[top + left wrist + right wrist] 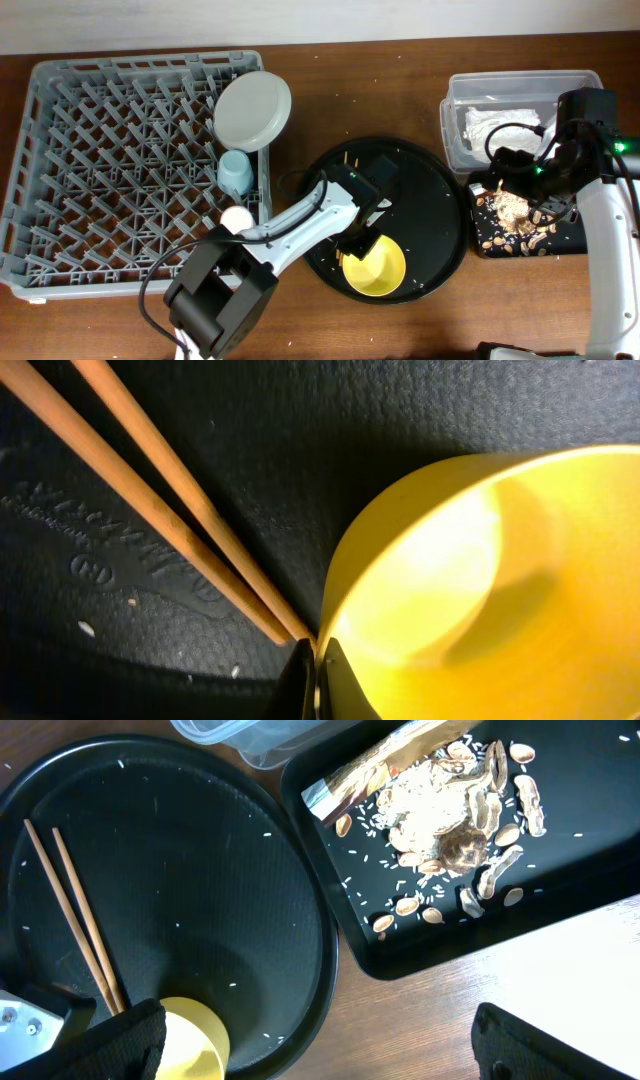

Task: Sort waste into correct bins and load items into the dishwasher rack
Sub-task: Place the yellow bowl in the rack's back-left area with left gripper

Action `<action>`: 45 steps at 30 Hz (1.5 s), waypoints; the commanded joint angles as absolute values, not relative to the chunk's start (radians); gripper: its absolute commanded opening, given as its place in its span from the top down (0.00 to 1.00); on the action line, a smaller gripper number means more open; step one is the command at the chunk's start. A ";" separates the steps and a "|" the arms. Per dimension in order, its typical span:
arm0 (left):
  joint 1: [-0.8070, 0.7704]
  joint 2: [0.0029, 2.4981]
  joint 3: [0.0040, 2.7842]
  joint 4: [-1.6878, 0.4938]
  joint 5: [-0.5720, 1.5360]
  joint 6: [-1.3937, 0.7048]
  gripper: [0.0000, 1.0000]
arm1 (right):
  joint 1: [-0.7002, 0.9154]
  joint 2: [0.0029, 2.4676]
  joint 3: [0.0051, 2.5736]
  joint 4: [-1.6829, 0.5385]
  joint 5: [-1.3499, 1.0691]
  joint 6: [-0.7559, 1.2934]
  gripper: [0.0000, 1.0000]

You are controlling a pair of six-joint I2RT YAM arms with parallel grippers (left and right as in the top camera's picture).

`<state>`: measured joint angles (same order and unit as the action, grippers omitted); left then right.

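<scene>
My left gripper (316, 682) is shut on the rim of the yellow bowl (480, 580), which sits at the front of the round black tray (440, 215). The wooden chopsticks (150, 490) lie on that tray, their tips touching the bowl. My right gripper (320, 1050) is open and empty, above the shallow black tray (560, 245) that holds food scraps (450, 815) and the gold-brown wrapper (370, 775). The white napkin (498, 125) lies in the clear tub (520, 85). The plate (252, 108), light-blue cup (235, 170) and pink cup (237, 217) stand in the grey rack (110, 180).
Loose rice grains are scattered over the round tray (200, 870). The clear tub and the black rectangular tray (600, 890) sit close together at the right. Brown table shows between the round tray and the rectangular tray.
</scene>
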<state>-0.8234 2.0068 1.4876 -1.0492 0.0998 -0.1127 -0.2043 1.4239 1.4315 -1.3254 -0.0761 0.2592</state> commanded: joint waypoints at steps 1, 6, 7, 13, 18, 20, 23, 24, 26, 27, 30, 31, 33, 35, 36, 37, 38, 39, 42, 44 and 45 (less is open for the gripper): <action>-0.797 1.987 1.624 -1.121 0.088 -0.111 1.00 | -0.209 1.417 1.436 -1.329 -0.070 0.262 0.02; -0.666 1.959 2.000 -1.289 -0.257 -0.112 1.00 | -0.209 1.417 1.436 -1.324 -0.071 0.263 0.02; -0.631 1.959 2.065 -1.321 -0.353 -0.114 1.00 | -0.209 1.417 1.436 -1.324 -0.071 0.263 0.01; -0.395 1.961 2.144 -1.369 -0.948 -0.350 1.00 | -0.209 1.417 1.436 -1.320 -0.071 0.263 0.02; -0.236 2.019 2.144 -1.123 -1.169 -0.377 1.00 | -0.209 1.417 1.436 -1.316 -0.071 0.263 0.02; -0.219 2.067 2.144 -1.084 -1.212 -0.373 1.00 | -0.209 1.417 1.436 -1.316 -0.071 0.263 0.02; -0.216 2.195 2.144 -1.068 -1.419 -0.374 1.00 | -0.209 1.417 1.436 -1.313 -0.071 0.263 0.02; -0.216 2.226 2.144 -1.062 -1.435 -0.374 1.00 | -0.209 1.417 1.436 -1.313 -0.071 0.263 0.02; -0.216 2.296 2.144 -1.046 -1.438 -0.374 1.00 | -0.209 1.417 1.436 -1.314 -0.071 0.263 0.02; -0.216 2.334 2.144 -1.039 -1.456 -0.374 1.00 | -0.209 1.417 1.436 -1.314 -0.071 0.262 0.01; -0.207 2.388 2.144 -1.036 -1.486 -0.374 1.00 | -0.209 1.417 1.436 -1.314 -0.071 0.263 0.02; -0.206 2.394 2.144 -1.036 -1.485 -0.374 1.00 | -0.209 1.417 1.436 -1.314 -0.071 0.263 0.01; -0.204 2.415 2.144 -1.038 -1.477 -0.374 1.00 | -0.209 1.417 1.436 -1.314 -0.071 0.263 0.02; -0.204 2.427 2.144 -1.039 -1.451 -0.374 1.00 | -0.209 1.417 1.436 -1.314 -0.071 0.263 0.02; -0.204 2.429 2.144 -1.039 -1.433 -0.374 1.00 | -0.209 1.417 1.436 -1.314 -0.071 0.263 0.02; -0.205 2.429 2.144 -1.040 -1.402 -0.373 1.00 | -0.209 1.417 1.436 -1.315 -0.071 0.262 0.02; -0.205 2.429 2.144 -1.042 -1.378 -0.373 1.00 | -0.209 1.417 1.436 -1.315 -0.071 0.262 0.02; -0.204 2.429 2.144 -1.056 -1.325 -0.374 1.00 | -0.209 1.417 1.436 -1.316 -0.070 0.262 0.02; -0.195 2.429 2.144 -1.066 -1.188 -0.374 0.99 | -0.209 1.417 1.436 -1.320 -0.070 0.262 0.02; -0.195 2.429 2.144 -1.081 -1.184 -0.373 0.95 | -0.209 1.417 1.436 -1.322 -0.070 0.262 0.02; -0.196 2.429 2.144 -1.091 -1.184 -0.373 0.95 | -0.209 1.417 1.436 -1.321 -0.070 0.262 0.02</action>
<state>-0.2100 2.4149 2.1468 -1.0668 -1.2861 -0.3710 -0.2043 1.4239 1.4303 -1.3178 -0.0761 0.2592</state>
